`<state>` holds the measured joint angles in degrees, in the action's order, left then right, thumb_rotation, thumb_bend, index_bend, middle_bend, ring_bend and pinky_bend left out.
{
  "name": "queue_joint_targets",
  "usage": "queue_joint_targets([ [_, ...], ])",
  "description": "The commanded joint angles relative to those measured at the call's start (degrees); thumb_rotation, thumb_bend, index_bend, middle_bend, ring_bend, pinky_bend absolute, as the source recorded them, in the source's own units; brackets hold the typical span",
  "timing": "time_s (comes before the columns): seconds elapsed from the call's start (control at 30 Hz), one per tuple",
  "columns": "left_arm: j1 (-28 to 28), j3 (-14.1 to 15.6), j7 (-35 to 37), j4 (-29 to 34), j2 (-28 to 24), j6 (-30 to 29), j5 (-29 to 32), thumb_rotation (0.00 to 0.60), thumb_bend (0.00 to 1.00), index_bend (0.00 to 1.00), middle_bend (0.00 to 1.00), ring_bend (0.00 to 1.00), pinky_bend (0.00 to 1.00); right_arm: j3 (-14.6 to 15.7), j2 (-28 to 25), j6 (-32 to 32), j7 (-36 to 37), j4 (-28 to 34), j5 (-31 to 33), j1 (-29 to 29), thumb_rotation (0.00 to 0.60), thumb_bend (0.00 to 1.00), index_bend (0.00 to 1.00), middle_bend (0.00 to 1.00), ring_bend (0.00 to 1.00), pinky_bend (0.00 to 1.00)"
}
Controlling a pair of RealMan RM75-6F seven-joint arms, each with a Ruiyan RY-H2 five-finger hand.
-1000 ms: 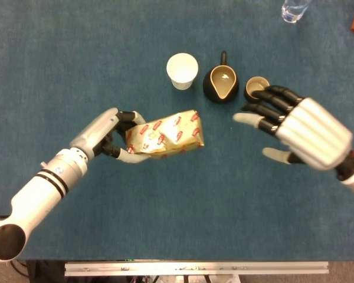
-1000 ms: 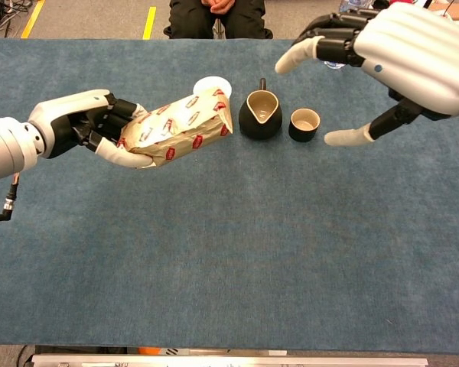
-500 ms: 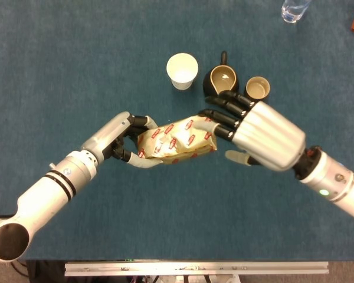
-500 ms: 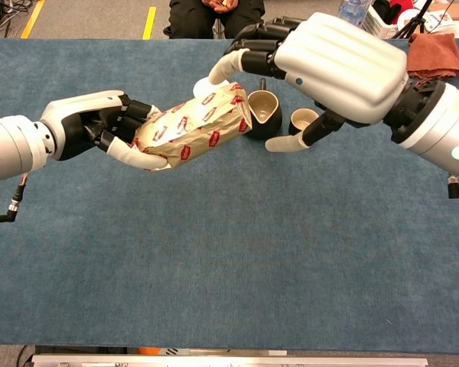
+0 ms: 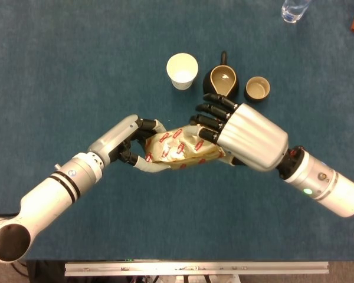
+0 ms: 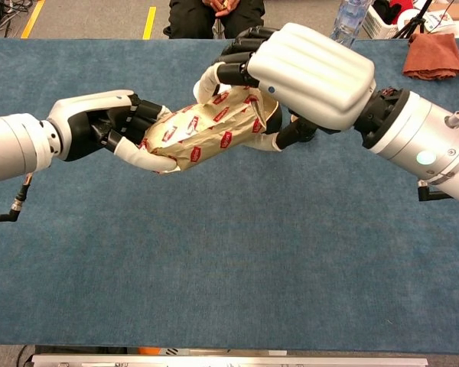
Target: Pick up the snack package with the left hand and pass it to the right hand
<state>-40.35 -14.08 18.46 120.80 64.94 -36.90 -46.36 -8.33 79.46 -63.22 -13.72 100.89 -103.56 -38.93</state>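
The snack package (image 5: pixel 178 148), gold with red labels, hangs above the blue table between both hands. My left hand (image 5: pixel 128 143) grips its left end, fingers curled over the top and thumb beneath. My right hand (image 5: pixel 243 135) covers the package's right end, with its dark fingers (image 5: pixel 209 118) laid over the top and its thumb under the package. In the chest view the snack package (image 6: pixel 206 130) tilts up to the right, from my left hand (image 6: pixel 111 126) into my right hand (image 6: pixel 306 65). The right end of the package shows between the right hand's fingers and thumb.
Just behind the hands stand a white paper cup (image 5: pixel 182 71), a black pitcher (image 5: pixel 222 81) and a small black cup (image 5: pixel 257 88). A water bottle (image 5: pixel 295 9) and an orange cloth (image 6: pixel 432 55) lie at the far right. A person (image 6: pixel 216 14) sits beyond the table.
My right hand swung in from the right, lowered over the package's right end and wrapped its fingers around it. My left hand carried the package slightly rightward, still gripping it.
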Motion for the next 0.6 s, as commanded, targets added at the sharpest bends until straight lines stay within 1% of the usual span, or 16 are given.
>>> queue_joint_targets([
  [0.03,-0.18,0.12,0.46,-0.09,-0.18,0.5,0.0,0.6,0.27,0.56,0.58,0.51,0.47,-0.07,1.04,-0.93,0.13,-1.11,-0.11,-0.36,0.6,0.35,0.49,0.51,0.41,0.35],
  [0.07,-0.19,0.09,0.76,-0.12,-0.33,0.78,-0.06,0.6,0.27,0.53,0.57,0.5,0.47,-0.15,1.44,-1.38,0.27,-1.52,-0.11,-0.4,0.6,0.37,0.52,0.53,0.43,0.36],
  [0.1,-0.19,0.01,1.16,-0.18,-0.5,1.12,-0.13,0.6,0.27,0.49,0.55,0.48,0.47,-0.19,1.79,-1.72,0.46,-1.9,0.0,-0.43,0.6,0.4,0.58,0.57,0.47,0.38],
  [0.2,-0.03,-0.23,2.48,-0.67,-1.08,2.18,-0.69,0.6,0.27,0.4,0.48,0.41,0.47,-0.31,2.81,-2.95,0.8,-3.31,0.19,-0.49,0.6,0.45,0.67,0.63,0.53,0.42],
  [0.27,0.12,-0.28,3.16,-0.94,-1.33,2.76,-1.12,0.6,0.27,0.35,0.42,0.36,0.47,-0.25,3.07,-3.35,0.84,-3.82,0.31,-0.53,0.6,0.45,0.69,0.64,0.55,0.42],
  [0.33,0.31,-0.44,4.13,-1.26,-1.65,3.59,-1.66,0.6,0.27,0.3,0.34,0.27,0.46,-0.22,3.23,-3.96,0.96,-4.39,0.3,-0.54,0.6,0.45,0.69,0.64,0.55,0.42],
  [0.4,0.54,-0.64,5.05,-1.61,-2.02,4.38,-2.23,0.6,0.27,0.21,0.23,0.15,0.4,-0.14,3.16,-4.45,1.36,-4.67,0.42,-0.48,0.6,0.45,0.7,0.64,0.55,0.42],
  [0.47,0.86,-0.85,6.03,-2.17,-2.38,5.07,-2.94,0.6,0.27,0.14,0.16,0.08,0.34,-0.01,2.76,-5.15,1.69,-4.94,0.35,-0.32,0.6,0.45,0.7,0.64,0.55,0.42],
  [0.5,1.07,-0.95,6.44,-2.45,-2.54,5.19,-3.24,0.6,0.27,0.11,0.13,0.05,0.31,0.05,2.48,-5.56,1.87,-4.99,0.29,-0.19,0.6,0.45,0.7,0.64,0.56,0.42],
  [0.6,1.82,-1.15,7.65,-3.56,-3.25,5.27,-3.94,0.6,0.27,0.09,0.1,0.02,0.29,0.16,1.17,-7.39,2.83,-4.95,0.21,0.55,0.6,0.45,0.7,0.64,0.56,0.42],
])
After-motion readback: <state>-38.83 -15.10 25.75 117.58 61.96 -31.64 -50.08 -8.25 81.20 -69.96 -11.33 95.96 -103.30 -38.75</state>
